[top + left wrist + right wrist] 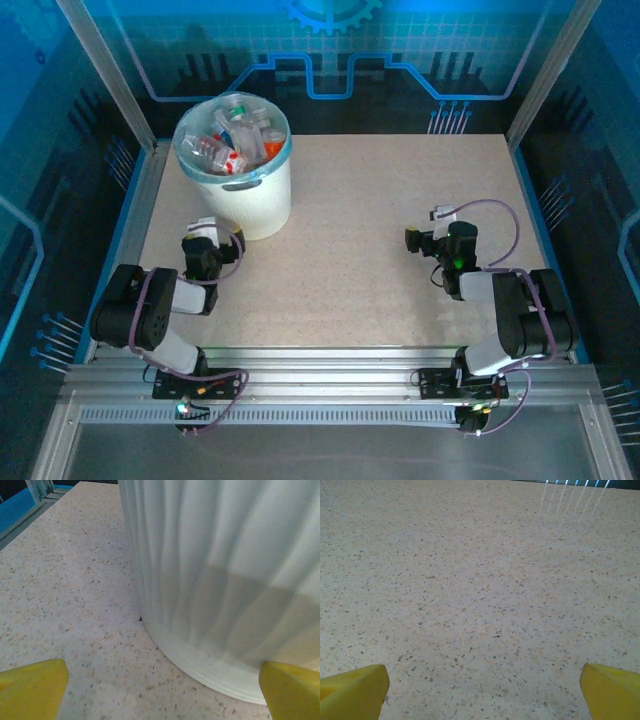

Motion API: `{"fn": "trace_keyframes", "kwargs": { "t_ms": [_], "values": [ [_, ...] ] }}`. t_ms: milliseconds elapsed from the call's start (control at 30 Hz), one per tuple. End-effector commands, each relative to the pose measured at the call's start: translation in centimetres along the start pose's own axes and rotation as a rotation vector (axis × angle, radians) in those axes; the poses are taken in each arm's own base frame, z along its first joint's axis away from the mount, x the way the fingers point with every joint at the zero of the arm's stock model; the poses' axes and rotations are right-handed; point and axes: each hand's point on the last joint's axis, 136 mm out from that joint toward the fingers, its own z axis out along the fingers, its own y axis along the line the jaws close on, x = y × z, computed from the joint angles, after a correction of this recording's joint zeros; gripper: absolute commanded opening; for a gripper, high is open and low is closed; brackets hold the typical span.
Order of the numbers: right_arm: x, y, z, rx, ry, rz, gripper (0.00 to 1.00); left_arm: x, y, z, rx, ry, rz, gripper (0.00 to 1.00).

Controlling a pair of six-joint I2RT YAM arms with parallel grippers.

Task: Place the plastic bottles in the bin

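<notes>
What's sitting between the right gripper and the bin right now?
Nothing; the top view shows bare speckled table between the right gripper and the bin.

Top camera looks down over the whole table (380, 250); wrist cameras sit low, the left close against the bin (225, 580).

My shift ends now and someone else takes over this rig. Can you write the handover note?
Left gripper: open, holding nothing, low and close to the base of the bin.
Right gripper: open, holding nothing, over bare table on the right.
Bottles: every one in view lies in the bin, piled to about its rim.
Done: the binning, as far as the views show.
Left: probably only a check for strays, then park the arms.
</notes>
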Motion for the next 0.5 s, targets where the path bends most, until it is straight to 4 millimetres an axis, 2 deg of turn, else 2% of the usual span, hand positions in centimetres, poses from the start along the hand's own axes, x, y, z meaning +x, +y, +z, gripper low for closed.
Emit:
{"fn": "trace_keyframes", "kwargs": {
  "t_ms": [0, 467],
  "values": [
    [-1.62, -0.32, 0.14, 0.030, -0.055, -0.015, 1.00, -2.85, -0.43, 0.79, 0.005, -0.065, -0.005, 0.99],
    [-1.59, -0.35, 0.14, 0.032, -0.054, -0.015, 1.00, -2.81, -0.68, 0.83, 0.017, -0.061, 0.002, 0.99]
  ]
}}
